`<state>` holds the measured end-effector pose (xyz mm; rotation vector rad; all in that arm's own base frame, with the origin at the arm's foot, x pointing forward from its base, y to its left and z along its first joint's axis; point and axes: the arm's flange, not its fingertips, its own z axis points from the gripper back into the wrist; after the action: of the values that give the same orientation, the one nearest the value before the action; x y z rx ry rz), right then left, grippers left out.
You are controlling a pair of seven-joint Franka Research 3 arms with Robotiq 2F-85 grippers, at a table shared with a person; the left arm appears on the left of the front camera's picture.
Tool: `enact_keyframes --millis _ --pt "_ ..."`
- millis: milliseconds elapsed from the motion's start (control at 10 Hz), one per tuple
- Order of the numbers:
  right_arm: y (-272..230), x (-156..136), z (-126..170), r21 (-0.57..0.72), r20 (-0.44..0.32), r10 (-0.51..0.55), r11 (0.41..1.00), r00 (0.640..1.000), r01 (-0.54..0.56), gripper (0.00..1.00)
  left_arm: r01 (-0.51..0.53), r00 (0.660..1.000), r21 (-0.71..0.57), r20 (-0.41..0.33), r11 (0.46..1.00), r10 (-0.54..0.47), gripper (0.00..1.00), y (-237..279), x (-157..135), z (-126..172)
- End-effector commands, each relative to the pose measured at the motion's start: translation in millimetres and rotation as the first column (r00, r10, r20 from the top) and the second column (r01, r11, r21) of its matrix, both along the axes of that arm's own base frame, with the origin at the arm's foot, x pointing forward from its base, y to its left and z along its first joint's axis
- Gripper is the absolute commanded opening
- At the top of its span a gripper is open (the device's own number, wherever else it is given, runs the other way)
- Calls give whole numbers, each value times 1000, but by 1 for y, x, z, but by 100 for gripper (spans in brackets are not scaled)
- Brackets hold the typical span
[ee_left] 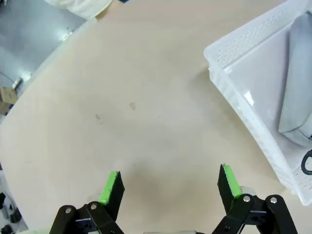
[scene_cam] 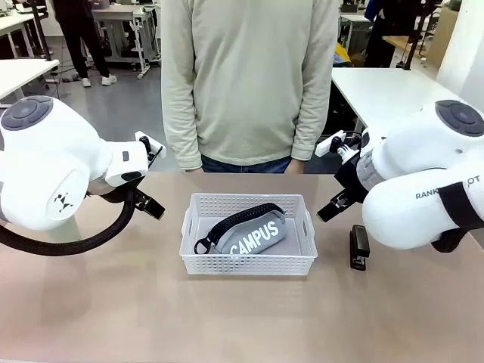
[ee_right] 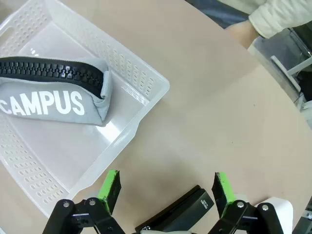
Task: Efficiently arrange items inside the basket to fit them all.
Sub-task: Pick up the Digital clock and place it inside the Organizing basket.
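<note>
The white perforated basket (scene_cam: pixel 198 261) stands in the middle of the table. A grey "CAMPUS" pouch (scene_cam: pixel 253 234) with a black zipper lies slanted inside it. A black stapler (scene_cam: pixel 360 247) lies on the table just right of the basket. In the right wrist view, my right gripper (ee_right: pixel 166 187) is open, above the stapler (ee_right: pixel 183 214), which lies between its green pads, with the basket corner (ee_right: pixel 141 109) and pouch (ee_right: pixel 48 100) to the left. My left gripper (ee_left: pixel 170 184) is open over bare table, left of the basket rim (ee_left: pixel 234 105).
A person in a pale sweater (scene_cam: pixel 249 83) stands at the table's far edge, with a sleeve (ee_right: pixel 278 17) hanging near it. Bare tabletop (scene_cam: pixel 242 318) stretches in front of the basket and on its left. Other tables stand farther back.
</note>
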<state>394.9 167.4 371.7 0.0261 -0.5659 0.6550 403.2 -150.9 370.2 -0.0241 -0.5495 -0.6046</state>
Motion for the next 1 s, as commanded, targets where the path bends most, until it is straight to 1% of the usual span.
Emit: enact_keyframes --millis 0,900 --pt "0 0 0 0 0 0 1000 1000 0 100 0 1000 0 1 1000 0 100 0 0 0" --pt "0 0 0 0 0 0 1000 1000 0 100 0 1000 0 1 1000 0 100 0 0 0"
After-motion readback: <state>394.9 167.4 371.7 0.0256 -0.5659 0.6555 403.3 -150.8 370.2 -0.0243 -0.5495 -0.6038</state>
